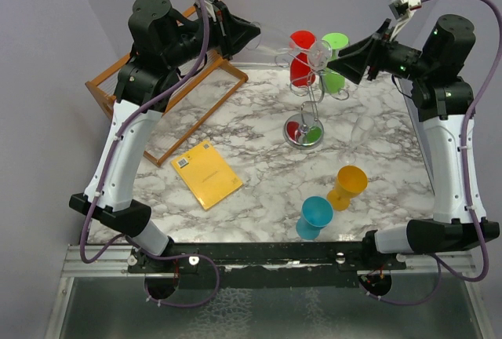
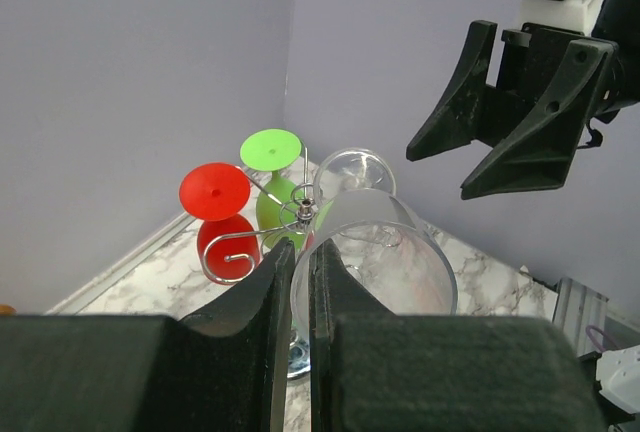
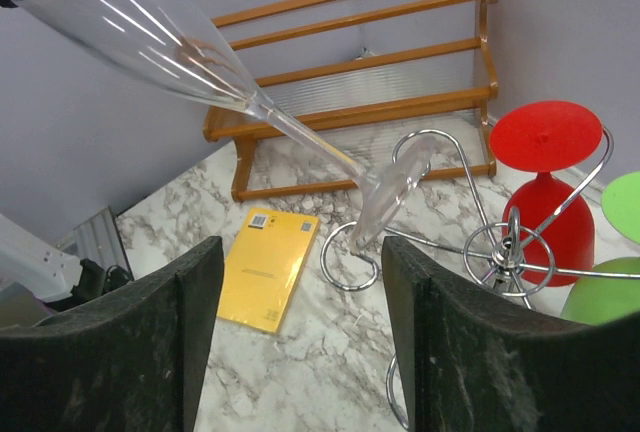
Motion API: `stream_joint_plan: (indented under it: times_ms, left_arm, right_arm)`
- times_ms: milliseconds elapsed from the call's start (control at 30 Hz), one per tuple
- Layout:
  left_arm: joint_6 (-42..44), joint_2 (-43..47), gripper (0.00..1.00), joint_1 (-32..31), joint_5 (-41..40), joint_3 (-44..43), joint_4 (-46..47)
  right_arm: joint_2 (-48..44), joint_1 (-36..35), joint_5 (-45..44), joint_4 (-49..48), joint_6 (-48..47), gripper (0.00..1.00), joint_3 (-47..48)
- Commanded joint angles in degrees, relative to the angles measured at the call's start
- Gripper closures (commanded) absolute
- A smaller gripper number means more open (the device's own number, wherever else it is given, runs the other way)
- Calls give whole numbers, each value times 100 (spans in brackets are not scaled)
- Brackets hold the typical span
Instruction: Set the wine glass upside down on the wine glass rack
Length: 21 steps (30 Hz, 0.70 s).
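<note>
From above, the left tool (image 1: pixel 252 35) is clamped on the bowl of the clear wine glass (image 1: pixel 320 54), which lies almost level in the air, its foot pointing away from that tool toward the wine glass rack (image 1: pixel 304 133). The right tool (image 1: pixel 342 68) is on the far side of the rack top, fingers apart and holding nothing, aimed at the glass foot. A red glass (image 1: pixel 302 58) and a green glass (image 1: pixel 336 63) hang bowl-down on the rack between the two tools. Well below both tools on the marble counter (image 1: pixel 259 119) lie a yellow booklet (image 1: pixel 206 174), a teal glass (image 1: pixel 314 215) and an orange glass (image 1: pixel 347 186). A wooden rack (image 1: pixel 169 92) stands under the left tool

In the left wrist view, the fingers (image 2: pixel 240 352) are nearly together, pinching the wall of the glass bowl. The glass stretches straight ahead over the rack's hub. The right tool hangs beyond and to the right, spread wide and clear of the glass

In the right wrist view, the fingers (image 3: pixel 195 332) stand wide apart. The glass slants from the upper left down to its foot, ahead between them, just beside a curled rack arm; I cannot tell whether they touch
</note>
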<state>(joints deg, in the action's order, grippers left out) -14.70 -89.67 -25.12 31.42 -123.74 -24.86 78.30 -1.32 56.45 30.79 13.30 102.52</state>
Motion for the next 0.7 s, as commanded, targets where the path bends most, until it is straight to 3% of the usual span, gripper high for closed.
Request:
stream_joint_plan:
  times_ms: [0, 433, 667]
  left_arm:
    - [-158, 33, 100, 24, -186, -219, 444]
    - [-134, -8, 100, 25, -162, -290, 448]
    - [-150, 56, 100, 25, -111, -226, 474]
  right_arm:
    - [195, -301, -759, -254, 186, 40, 177]
    - [354, -606, -1339, -454, 258, 49, 75]
    - [428, -613, -1405, -645, 526, 77, -22]
